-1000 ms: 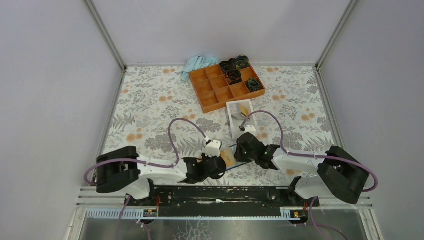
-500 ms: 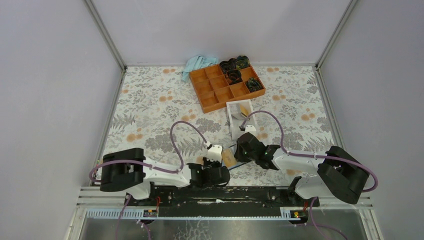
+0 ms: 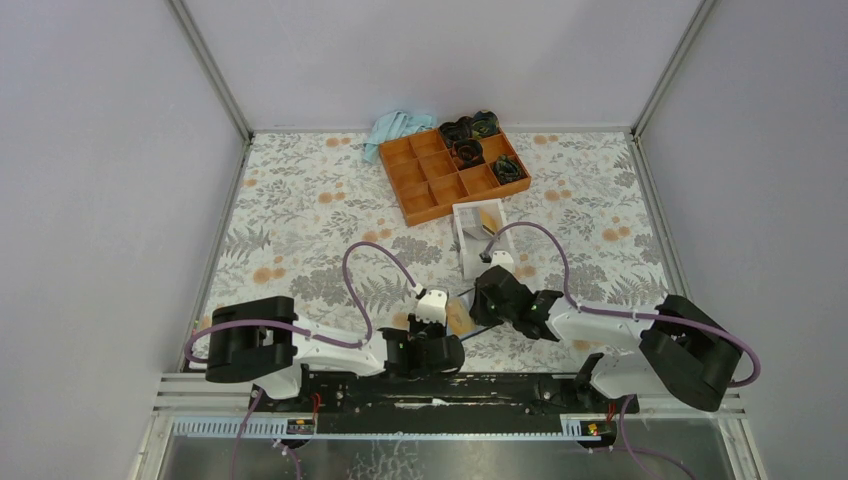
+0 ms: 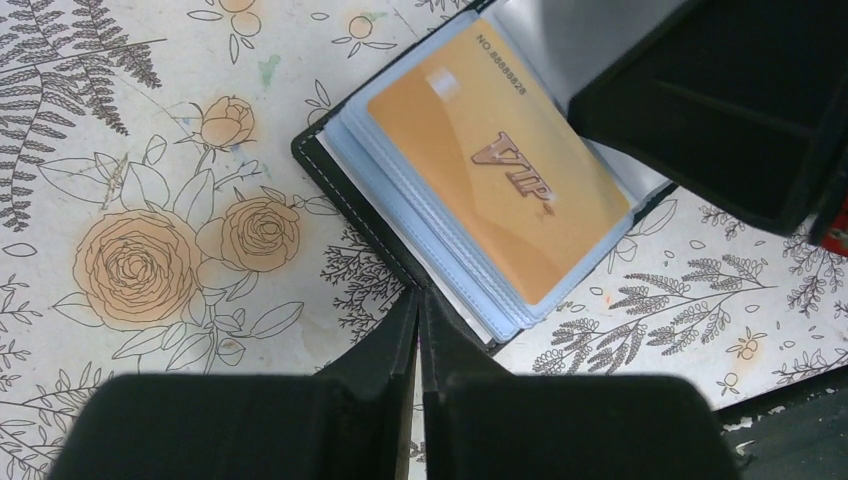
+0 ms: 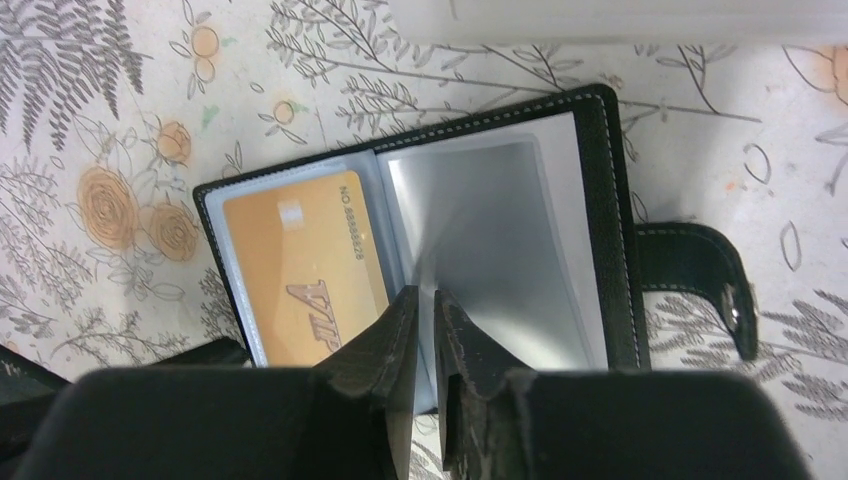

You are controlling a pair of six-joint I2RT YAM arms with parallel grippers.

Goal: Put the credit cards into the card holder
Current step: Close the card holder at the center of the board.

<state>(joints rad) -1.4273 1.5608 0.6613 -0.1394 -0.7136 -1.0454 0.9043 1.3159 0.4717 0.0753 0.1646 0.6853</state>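
The black card holder (image 5: 600,230) lies open on the table near the front, its snap tab (image 5: 700,275) out to one side. A yellow-orange VIP credit card (image 4: 500,165) sits in its light-blue sleeved half; it also shows in the right wrist view (image 5: 305,265) and the top view (image 3: 458,318). My left gripper (image 4: 420,300) is shut, its tips at the holder's black edge (image 4: 345,185). My right gripper (image 5: 425,297) is shut on a clear sleeve page (image 5: 490,240). Another yellow card (image 3: 489,218) stands in the white box.
The white open box (image 3: 470,240) stands just behind the holder. An orange compartment tray (image 3: 430,190) with dark items sits at the back, a blue cloth (image 3: 395,127) beside it. The table's front rail (image 3: 440,385) is right in front of the left gripper.
My left arm has turned a little, its tips almost in place. The card stays in the holder. The right gripper has barely moved.
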